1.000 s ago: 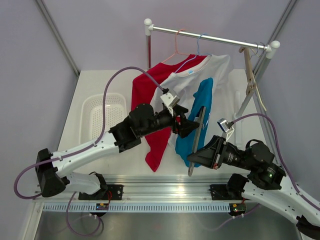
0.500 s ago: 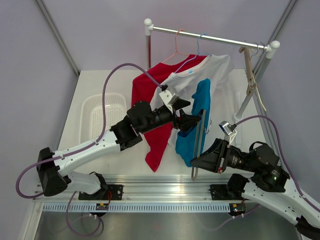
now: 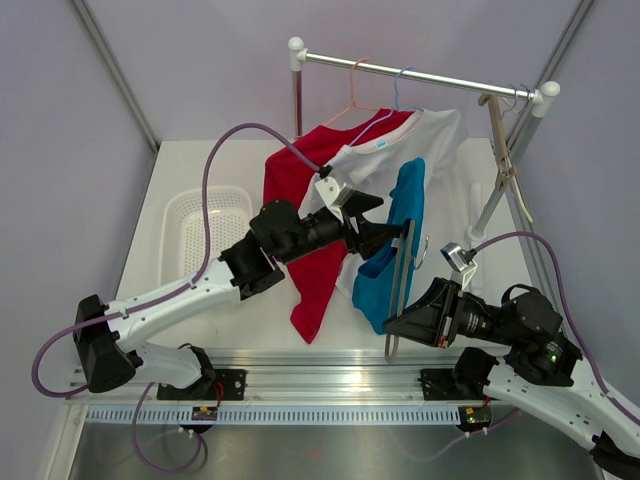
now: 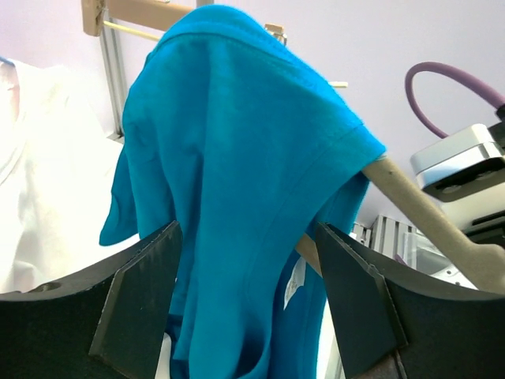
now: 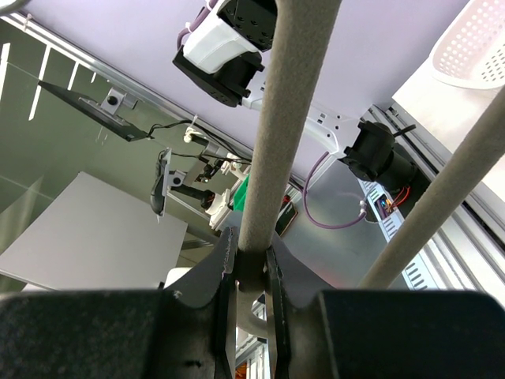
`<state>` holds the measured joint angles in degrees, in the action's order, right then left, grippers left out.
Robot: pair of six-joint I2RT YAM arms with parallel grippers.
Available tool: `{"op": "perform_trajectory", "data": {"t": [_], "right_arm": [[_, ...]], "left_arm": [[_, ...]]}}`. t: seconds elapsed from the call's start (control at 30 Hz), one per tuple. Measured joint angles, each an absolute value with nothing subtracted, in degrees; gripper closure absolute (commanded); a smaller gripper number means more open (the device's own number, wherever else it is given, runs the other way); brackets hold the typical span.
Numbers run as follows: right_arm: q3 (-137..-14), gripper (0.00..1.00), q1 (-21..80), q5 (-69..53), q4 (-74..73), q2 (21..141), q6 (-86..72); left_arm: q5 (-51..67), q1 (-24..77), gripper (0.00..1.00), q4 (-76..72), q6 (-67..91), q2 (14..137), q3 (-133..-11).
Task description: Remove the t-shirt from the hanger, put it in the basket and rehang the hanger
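One wht table [image 3: 185, 168], lilac walls [image 3: 200, 60], blue tee [image 3: 408, 190]

t-shirt [image 4: 237, 181]: soft matt cloth | hanger [image 5: 288, 118]: matt, smooth | rail [image 3: 420, 76]: shiny metal | basket [image 3: 205, 225]: plastic

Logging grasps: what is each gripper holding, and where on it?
Right gripper clamps the hanger by one bar near its end. Left gripper is open astride the shirt, holding nothing.

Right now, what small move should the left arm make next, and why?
Probably close the left pincer on the shirt: its open jaws stand on either side of the blue cloth, and the right pincer is clamped on the hanger, so the shirt could then be pulled off.
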<state>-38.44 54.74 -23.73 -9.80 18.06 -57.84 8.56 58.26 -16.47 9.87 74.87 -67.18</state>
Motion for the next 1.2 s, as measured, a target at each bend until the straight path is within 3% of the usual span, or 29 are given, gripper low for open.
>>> {"op": "perform_trajectory", "data": {"t": [0.43, 0.53, 0.57, 0.67, 0.7, 0.77, 1.2], "right_arm": [[-37.43, 1.0, 54.74, -24.8, -8.45, 18.44, -59.09], [-36.77, 1.0, 54.74, -25.15, -7.94, 18.72, -59.59], [-36.71, 1.0, 54.74, -25.17, -7.97, 18.76, -59.68], [-36.71, 1.0, 54.74, -25.12, -8.03, 18.7, -59.77], [-36.71, 1.0, 54.74, -25.1, -8.21, 18.63, -59.75], [-36.73, 1.0, 54.74, -25.04, -8.97, 18.35, -59.72], [-36.95, 1.0, 54.74, -30.17, -13.17, 19.7, -59.51]], "left_arm": [[10.61, 58.24, 0.29, -15.53, 8.54, 75.92, -70.76], [9.82, 58.24, 0.53, -14.81, 7.62, 76.53, -72.47], [9.5, 58.24, 0.67, -14.48, 7.2, 76.84, -73.32], [8.38, 58.24, 0.83, -13.21, 5.52, 77.41, -75.29], [8.08, 58.26, 0.93, -13.02, 5.1, 77.41, -75.44], [6.87, 58.3, 1.0, -12.51, 4.1, 77.32, -75.5], [-3.86, 55.59, 1.0, -8.78, 2.0, 76.44, -78.52]]}}
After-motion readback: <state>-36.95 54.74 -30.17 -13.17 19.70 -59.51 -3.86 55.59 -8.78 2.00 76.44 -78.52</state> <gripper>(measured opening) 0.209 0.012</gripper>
